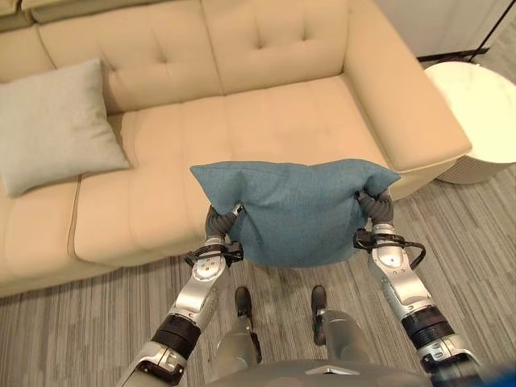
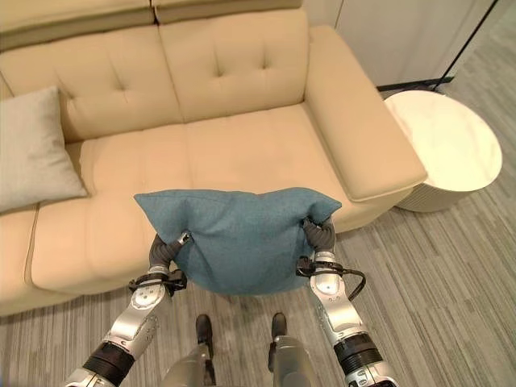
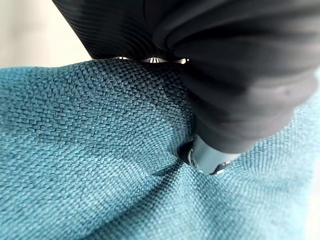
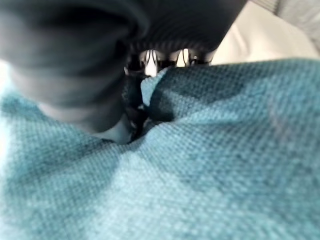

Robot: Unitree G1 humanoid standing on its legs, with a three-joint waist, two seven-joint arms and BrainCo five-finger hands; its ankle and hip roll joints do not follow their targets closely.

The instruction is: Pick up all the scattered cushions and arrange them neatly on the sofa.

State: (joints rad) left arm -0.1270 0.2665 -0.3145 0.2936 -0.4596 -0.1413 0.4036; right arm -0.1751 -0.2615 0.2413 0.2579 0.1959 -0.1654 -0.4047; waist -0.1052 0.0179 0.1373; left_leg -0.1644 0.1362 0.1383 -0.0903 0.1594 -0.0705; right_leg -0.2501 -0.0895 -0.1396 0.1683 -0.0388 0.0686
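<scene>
Left hand (image 1: 219, 226) and right hand (image 1: 376, 207) each pinch an upper corner of a teal cushion (image 1: 300, 211), carrying it aloft between them at the front edge of the beige sofa (image 1: 266, 121) — the delivery step. Next, seemingly: reach forward and set it against the backrest, matching the grey cushion (image 1: 55, 122) already propped there.

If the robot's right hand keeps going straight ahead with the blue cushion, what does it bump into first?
Probably the sofa's seat. The right hand, pinching the blue cushion with the left hand, points toward the seat's front edge near the armrest; depth is unclear.
</scene>
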